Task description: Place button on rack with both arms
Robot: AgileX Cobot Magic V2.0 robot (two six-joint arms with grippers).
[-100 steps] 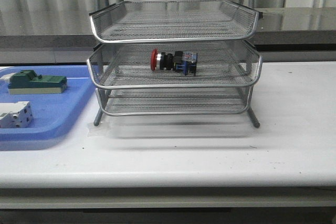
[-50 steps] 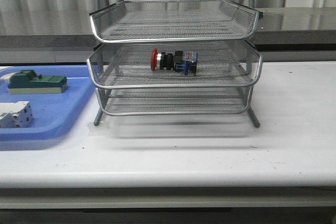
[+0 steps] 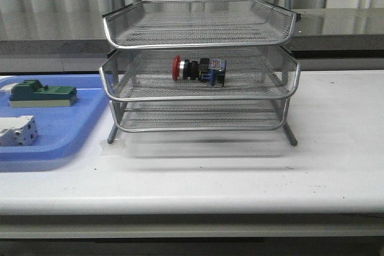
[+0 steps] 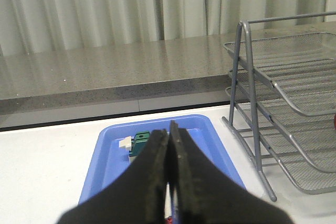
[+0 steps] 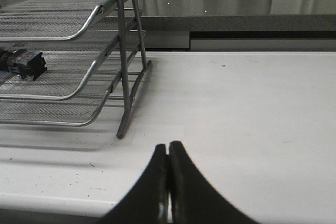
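The button [image 3: 198, 69], with red head, black body and blue rear block, lies on its side on the middle tier of the silver wire rack [image 3: 199, 97]. Its blue end also shows in the right wrist view [image 5: 22, 63], inside the rack [image 5: 94, 66]. Neither arm shows in the front view. My left gripper [image 4: 168, 132] is shut and empty, above the blue tray [image 4: 110, 166], with the rack [image 4: 273, 108] off to one side. My right gripper [image 5: 167, 148] is shut and empty over the bare white table, well away from the rack's leg.
The blue tray [image 3: 60, 133] sits left of the rack and holds a green block [image 3: 41, 94] and a white boxy part [image 3: 17, 131]. The green block also shows in the left wrist view [image 4: 139, 142]. A grey counter and curtains stand behind the table.
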